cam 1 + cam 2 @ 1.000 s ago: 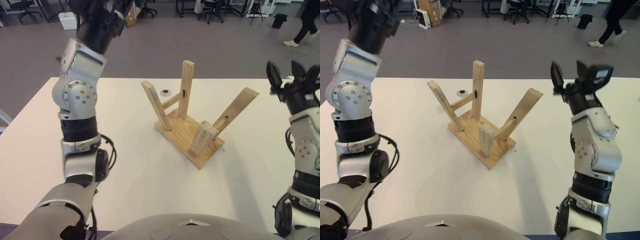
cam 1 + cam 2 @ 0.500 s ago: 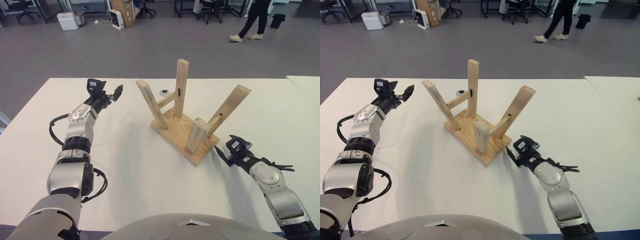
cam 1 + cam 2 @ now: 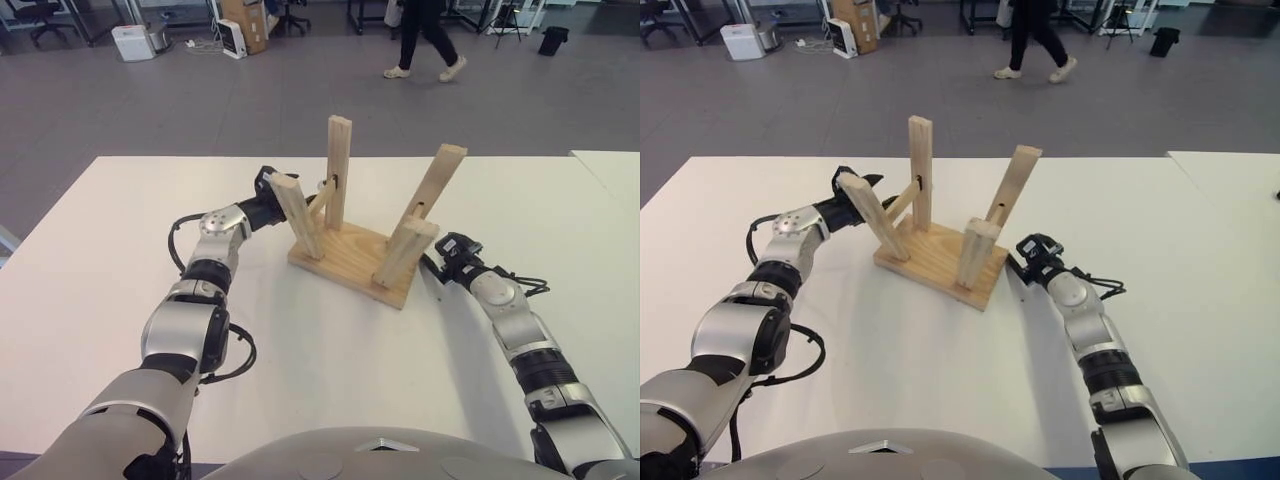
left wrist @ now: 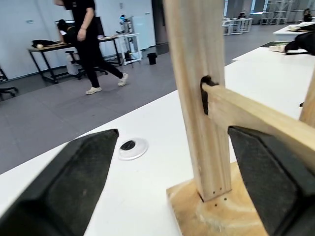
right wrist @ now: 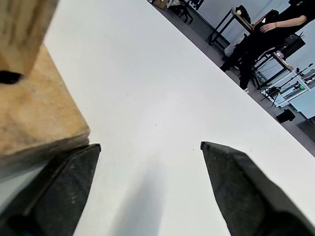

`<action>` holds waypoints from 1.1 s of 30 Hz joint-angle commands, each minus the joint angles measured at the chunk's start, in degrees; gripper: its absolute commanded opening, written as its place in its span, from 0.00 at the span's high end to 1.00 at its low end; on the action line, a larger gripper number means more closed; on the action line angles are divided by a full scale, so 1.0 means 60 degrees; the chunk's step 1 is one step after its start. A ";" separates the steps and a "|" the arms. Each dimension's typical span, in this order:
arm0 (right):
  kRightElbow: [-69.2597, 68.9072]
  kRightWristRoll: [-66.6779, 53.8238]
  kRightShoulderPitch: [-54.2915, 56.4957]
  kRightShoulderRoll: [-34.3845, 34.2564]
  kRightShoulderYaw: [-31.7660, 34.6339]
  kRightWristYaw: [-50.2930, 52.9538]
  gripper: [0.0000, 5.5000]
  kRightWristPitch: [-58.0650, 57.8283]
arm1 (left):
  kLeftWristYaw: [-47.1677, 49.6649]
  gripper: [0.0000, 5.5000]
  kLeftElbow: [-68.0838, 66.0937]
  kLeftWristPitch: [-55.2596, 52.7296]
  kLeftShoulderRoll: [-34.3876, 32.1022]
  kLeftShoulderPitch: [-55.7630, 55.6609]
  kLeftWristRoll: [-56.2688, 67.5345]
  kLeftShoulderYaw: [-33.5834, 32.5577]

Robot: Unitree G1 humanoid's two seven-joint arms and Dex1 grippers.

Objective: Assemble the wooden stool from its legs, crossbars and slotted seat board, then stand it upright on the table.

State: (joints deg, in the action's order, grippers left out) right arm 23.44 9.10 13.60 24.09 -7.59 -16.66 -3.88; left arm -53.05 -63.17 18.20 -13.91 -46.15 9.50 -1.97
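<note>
The stool (image 3: 352,258) is resting upside down on the table (image 3: 120,300), nearer its far edge than its near one, with the seat board (image 3: 930,262) lying flat and the legs pointing up. The left gripper (image 4: 172,132), fingers spread wide, is facing a leg and its crossbar (image 4: 256,115). The right gripper (image 5: 149,145), likewise spread, is sitting just beside the seat board's right end.

Stool (image 3: 352,262): pale blond wood, fine grain, dark slot holes in legs. Table (image 3: 90,280) beneath stool: plain white. Left gripper (image 4: 173,132), right gripper (image 5: 150,145): black. Floor (image 3: 300,100) beyond stool: grey
</note>
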 commanded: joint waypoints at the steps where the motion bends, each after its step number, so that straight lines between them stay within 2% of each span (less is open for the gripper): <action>1: 0.0589 -0.0003 0.0156 -0.0492 -0.0241 -0.0099 0.31 0.0368 | -0.1189 0.25 0.1366 -0.0307 -0.0017 0.0975 0.0265 0.0170; 7: 0.0632 0.0033 -0.0034 -0.0542 -0.0192 -0.0084 0.31 0.0786 | -0.1050 0.25 0.2954 -0.1025 -0.0913 0.2944 0.0335 -0.0106; 14: -0.0360 -0.0306 -0.0594 -0.0325 0.0326 -0.0241 0.31 0.0593 | -0.0612 0.25 0.3694 -0.1551 -0.1422 0.3297 0.0400 -0.0420; 21: -0.2146 -0.0424 -0.2505 0.0171 0.0476 -0.0756 0.31 0.0256 | -0.0613 0.25 0.4251 -0.1987 -0.2176 0.4904 -0.0454 0.0317; 28: -0.4187 -0.0747 -0.4160 0.0787 0.0310 -0.1828 0.31 -0.0153 | -0.0456 0.25 0.5417 -0.2362 -0.2312 0.6136 -0.0501 0.0521; 33: -0.4787 -0.1057 -0.4400 0.0773 0.0244 -0.2110 0.31 -0.0591 | -0.0274 0.25 0.6374 -0.2694 -0.2120 0.6850 -0.0378 0.0659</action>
State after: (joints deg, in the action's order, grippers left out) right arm -5.05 2.47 -11.72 28.55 -4.86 -28.03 -5.65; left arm -55.36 -26.18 3.87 -27.11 -6.81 7.87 0.87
